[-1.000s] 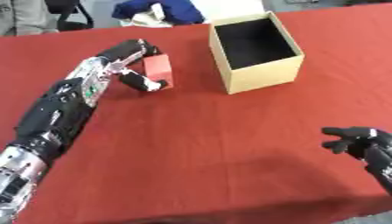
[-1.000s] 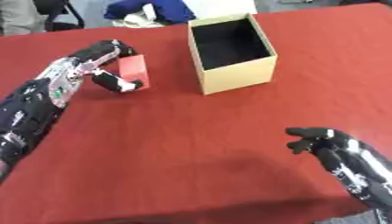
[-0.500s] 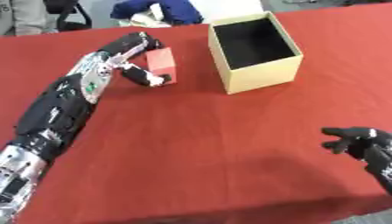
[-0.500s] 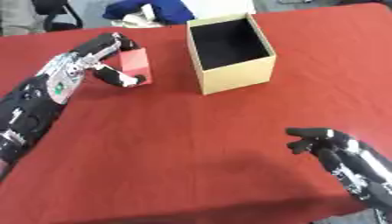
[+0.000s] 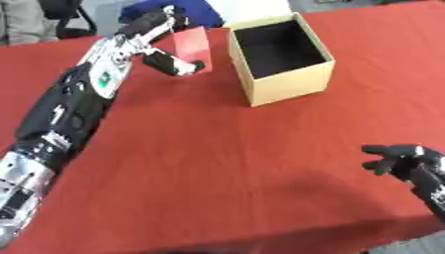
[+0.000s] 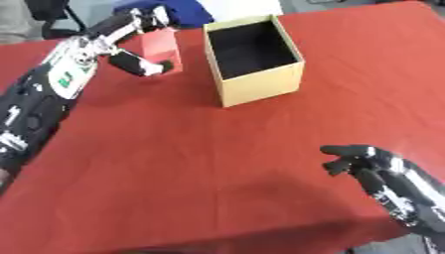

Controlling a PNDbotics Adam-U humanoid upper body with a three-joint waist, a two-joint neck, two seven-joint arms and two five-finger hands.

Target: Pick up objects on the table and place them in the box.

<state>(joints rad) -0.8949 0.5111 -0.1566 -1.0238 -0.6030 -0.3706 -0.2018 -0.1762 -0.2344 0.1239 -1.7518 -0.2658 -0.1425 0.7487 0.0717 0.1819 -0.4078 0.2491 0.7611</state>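
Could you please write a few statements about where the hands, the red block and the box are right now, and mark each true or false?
1. The left hand holds the red block. True.
2. The red block lies inside the box. False: it is held to the left of the box, outside it.
3. The box is open at the top. True.
4. The right hand grips the box. False: it is near the lower right corner, holding nothing.

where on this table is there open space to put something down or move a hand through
The widest bare stretch of red table lies between the left arm, the box and the right hand near the front edge. More bare cloth runs right of the box. It is crowded at the far left, where the left hand holds the red block beside the box.
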